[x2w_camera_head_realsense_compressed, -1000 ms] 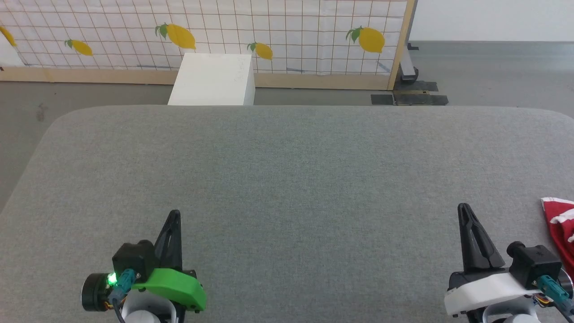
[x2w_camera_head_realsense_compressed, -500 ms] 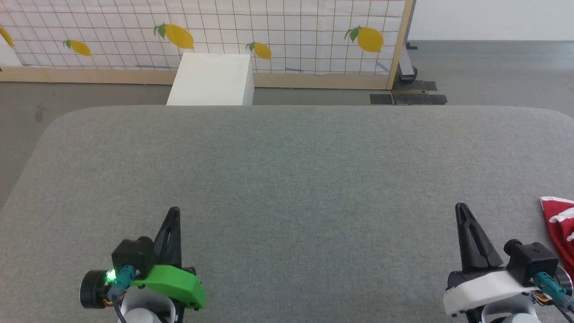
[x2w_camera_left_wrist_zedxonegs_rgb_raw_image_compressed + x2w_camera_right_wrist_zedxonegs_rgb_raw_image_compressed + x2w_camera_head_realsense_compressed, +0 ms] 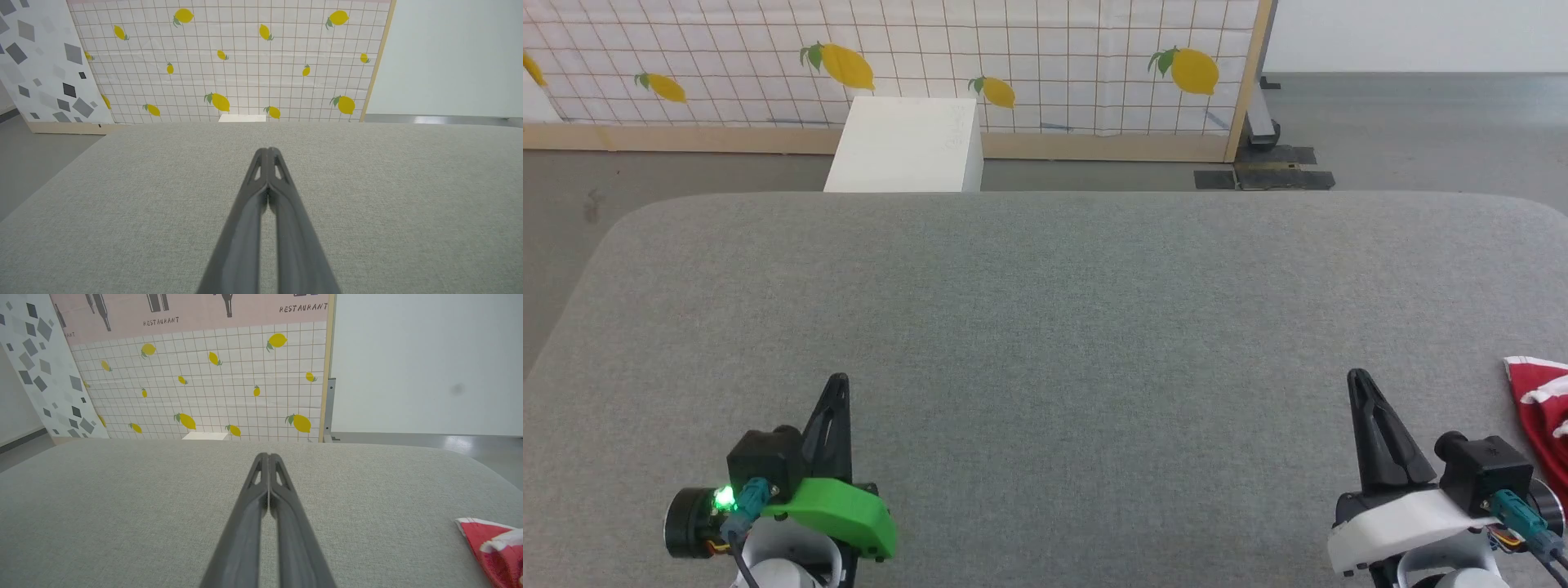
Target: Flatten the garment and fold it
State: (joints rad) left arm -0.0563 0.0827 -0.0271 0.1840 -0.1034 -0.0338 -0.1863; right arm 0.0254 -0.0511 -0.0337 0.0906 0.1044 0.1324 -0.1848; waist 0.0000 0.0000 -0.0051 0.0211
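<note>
L end effector (image 3: pixel 838 385) hovers near-left over the grey bench (image 3: pixel 1045 294), fingers pressed together, empty; reads as a rest pose, work not begun. Mid bench is bare, so plenty of room to spread cloth. R end effector (image 3: pixel 1357 382), near-right, is likewise closed & empty. The red garment (image 3: pixel 1542 408) lies bunched just right of it at the bench's right edge, partly cut off; prob. needs dragging inward first.

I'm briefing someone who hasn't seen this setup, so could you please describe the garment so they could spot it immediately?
Start at the broad grey cloth-covered table in front of the lemon-print screen. Look toward its right side, just to the right of the right gripper: the garment lies there. It is the only bright red thing, with white trim.
</note>
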